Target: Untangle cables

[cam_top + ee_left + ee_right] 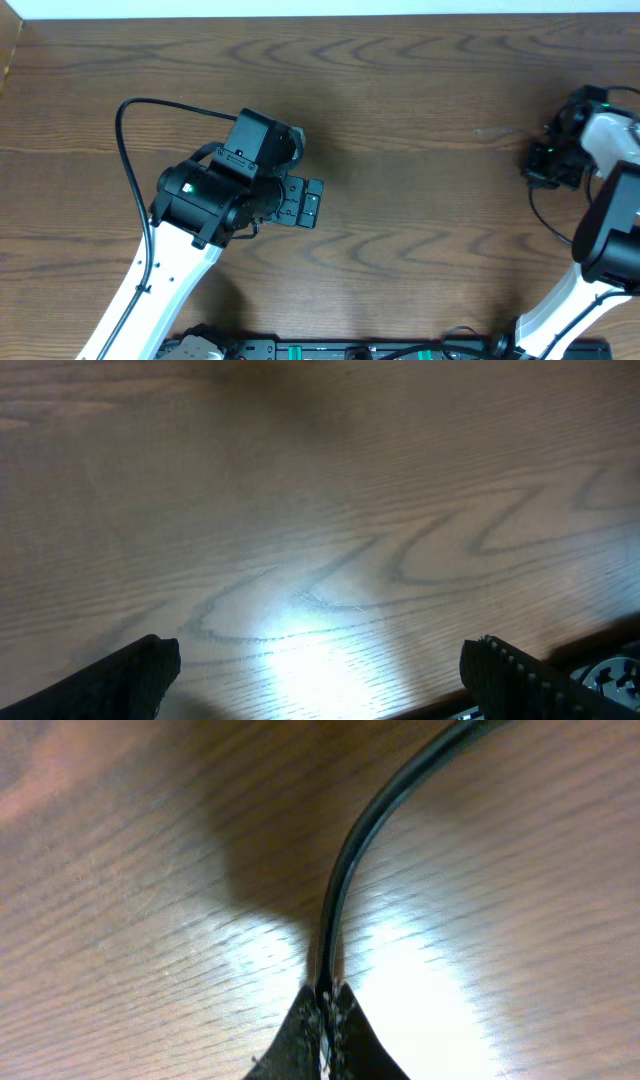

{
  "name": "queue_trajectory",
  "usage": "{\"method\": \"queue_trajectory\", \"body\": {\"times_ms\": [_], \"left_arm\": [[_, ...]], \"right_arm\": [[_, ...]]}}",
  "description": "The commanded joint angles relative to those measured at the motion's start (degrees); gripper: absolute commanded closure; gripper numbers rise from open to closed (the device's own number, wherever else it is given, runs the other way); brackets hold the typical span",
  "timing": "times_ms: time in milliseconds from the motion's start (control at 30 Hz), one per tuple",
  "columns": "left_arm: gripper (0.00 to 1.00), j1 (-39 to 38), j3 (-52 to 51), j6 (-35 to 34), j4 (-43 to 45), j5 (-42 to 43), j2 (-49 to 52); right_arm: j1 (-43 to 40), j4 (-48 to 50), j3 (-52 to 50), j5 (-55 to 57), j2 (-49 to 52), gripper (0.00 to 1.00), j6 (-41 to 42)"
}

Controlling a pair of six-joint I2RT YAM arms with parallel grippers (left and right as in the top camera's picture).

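In the right wrist view, one thin black cable [345, 890] runs up from my right gripper [327, 992] and curves off to the upper right over the wooden table. The jaws are shut on it, pinching it at the tips. From overhead, my right gripper [553, 166] sits at the table's far right edge, and a thin black cable [545, 218] trails from it toward the front. My left gripper [306, 201] hangs open over bare wood left of centre. Its two fingers [140, 672] stand wide apart with nothing between them. Other cables show along the arms and the front rail.
The wooden table [420, 120] fills the view, its far edge along the top. The left arm's own thicker black cable [122, 140] loops out to the left of that arm. The arm bases and a black rail [330, 350] line the front edge.
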Motion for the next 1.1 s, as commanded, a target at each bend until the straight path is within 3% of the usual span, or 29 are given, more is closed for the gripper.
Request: {"method": "queue_trajectory", "body": {"times_ms": [0, 267, 333, 367, 400, 433, 567, 700, 900, 1067], "left_arm": [[0.04, -0.02, -0.11, 0.13, -0.15, -0.11, 0.02], [0.04, -0.02, -0.13, 0.13, -0.68, -0.11, 0.02], [0.04, -0.02, -0.2, 0.13, -1.62, -0.11, 0.02], [0.04, -0.02, -0.33, 0.13, -2.14, -0.11, 0.02], [0.04, -0.02, -0.76, 0.13, -2.12, -0.11, 0.02], [0.04, -0.02, -0.92, 0.13, -2.03, -0.13, 0.02], [0.04, -0.02, -0.94, 0.13, -1.44, -0.11, 0.02], [0.04, -0.02, -0.94, 0.66, -1.2, -0.13, 0.02], [0.05, -0.02, -0.92, 1.92, 1.09, -0.96, -2.14], [0.05, 0.0, -0.92, 1.86, 3.26, -6.8, -11.82]], "right_arm": [[-4.15, -3.91, 8.35, -3.58, -2.34, 0.99, -0.35], [-15.47, -15.52, 39.98, -3.93, -5.14, 0.99, -0.85], [-19.1, -15.96, 43.8, 0.94, -5.14, 0.99, 3.85], [-22.12, -16.61, 44.65, 5.62, -5.14, 0.82, 8.22], [-26.34, -17.57, 44.52, 6.54, -4.96, 0.16, 10.73], [-27.76, -17.62, 44.37, 4.85, -4.83, 0.01, 10.88], [-31.26, -17.88, 44.3, -4.76, -4.46, 0.01, 10.88], [-31.17, -18.95, 44.33, -23.8, -4.46, 0.01, 6.4], [-28.24, -24.74, 44.33, -29.55, -7.04, 0.01, 2.49], [-27.96, -24.92, 44.33, -41.57, -17.55, 0.01, -3.74]]}}
